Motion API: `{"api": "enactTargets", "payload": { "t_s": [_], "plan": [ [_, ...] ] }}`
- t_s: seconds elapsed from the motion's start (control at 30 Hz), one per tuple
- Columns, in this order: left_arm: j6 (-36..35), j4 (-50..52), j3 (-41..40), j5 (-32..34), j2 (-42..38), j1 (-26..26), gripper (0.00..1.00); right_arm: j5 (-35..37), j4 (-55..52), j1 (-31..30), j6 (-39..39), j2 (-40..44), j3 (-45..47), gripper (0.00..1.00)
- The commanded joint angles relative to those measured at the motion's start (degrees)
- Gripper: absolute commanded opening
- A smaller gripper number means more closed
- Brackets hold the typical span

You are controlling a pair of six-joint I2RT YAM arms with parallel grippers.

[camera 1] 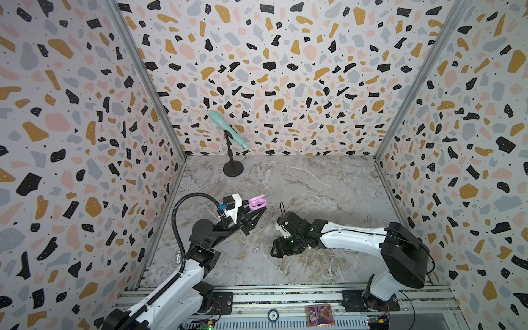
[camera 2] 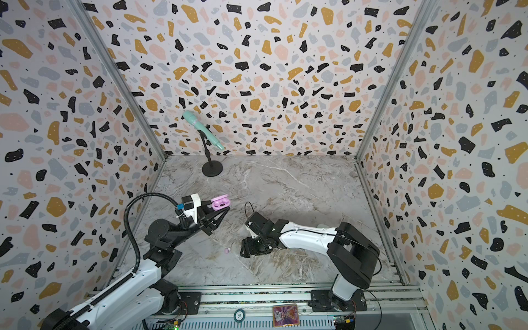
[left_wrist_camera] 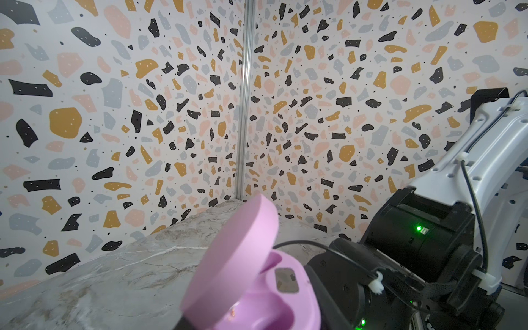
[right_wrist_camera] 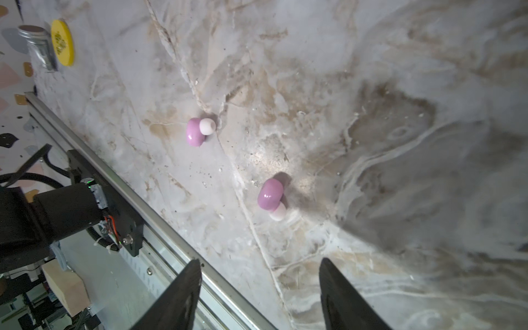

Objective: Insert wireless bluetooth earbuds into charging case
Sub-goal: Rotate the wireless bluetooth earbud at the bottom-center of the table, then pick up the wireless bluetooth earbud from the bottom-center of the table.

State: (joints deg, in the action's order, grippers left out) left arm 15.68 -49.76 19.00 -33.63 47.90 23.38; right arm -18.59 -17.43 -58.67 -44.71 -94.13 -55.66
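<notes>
My left gripper (camera 1: 258, 211) (camera 2: 221, 211) is shut on a lilac charging case (camera 1: 257, 203) (camera 2: 220, 203) and holds it above the marble table at left of centre. The case's lid (left_wrist_camera: 237, 257) stands open over its wells (left_wrist_camera: 265, 308), which look empty. Two lilac earbuds with pale tips lie apart on the marble: one (right_wrist_camera: 196, 132) farther off, one (right_wrist_camera: 270, 194) just ahead of my right gripper (right_wrist_camera: 260, 261). That gripper hovers low and open with nothing between its fingers. In both top views only one earbud (camera 1: 255, 250) (camera 2: 227, 250) shows, just left of the right gripper (camera 1: 273, 251) (camera 2: 243, 251).
A mint microphone (camera 1: 228, 128) on a black stand (camera 1: 233, 168) is at the back left. Patterned walls close three sides. An aluminium rail (camera 1: 285, 297) runs along the front, with a round token (camera 1: 273, 315) and a card (camera 1: 318, 314). A yellow disc (right_wrist_camera: 61, 43) and a metal tin (right_wrist_camera: 37, 45) sit by the wall.
</notes>
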Motion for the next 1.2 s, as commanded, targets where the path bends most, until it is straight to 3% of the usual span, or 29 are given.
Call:
{"api": "enactTargets", "payload": {
  "t_s": [0.0,0.33,0.67,0.8,1.17],
  "plan": [
    [-0.12,-0.91,-0.28,0.4,-1.49,-0.42,0.07,1.32,-1.63,-0.74,0.98,-1.32,-2.57,0.67],
    [-0.08,0.84,-0.61,-0.43,-2.2,-0.43,0.06,2.6,-4.99,2.22,1.69,3.7,-2.8,0.66],
    [-0.53,0.57,-0.81,0.39,-2.38,-0.43,0.06,7.95,-4.79,-1.8,-11.58,-4.2,-7.5,0.56],
    [-1.25,1.28,-0.33,0.58,-2.2,-0.43,0.06,11.43,-6.99,-2.15,-12.94,-6.45,-10.4,0.51],
    [0.0,1.94,-1.32,0.83,-5.26,-0.44,0.06,11.57,-13.74,-2.33,-13.04,-13.98,-17.5,0.38]
  ]
}}
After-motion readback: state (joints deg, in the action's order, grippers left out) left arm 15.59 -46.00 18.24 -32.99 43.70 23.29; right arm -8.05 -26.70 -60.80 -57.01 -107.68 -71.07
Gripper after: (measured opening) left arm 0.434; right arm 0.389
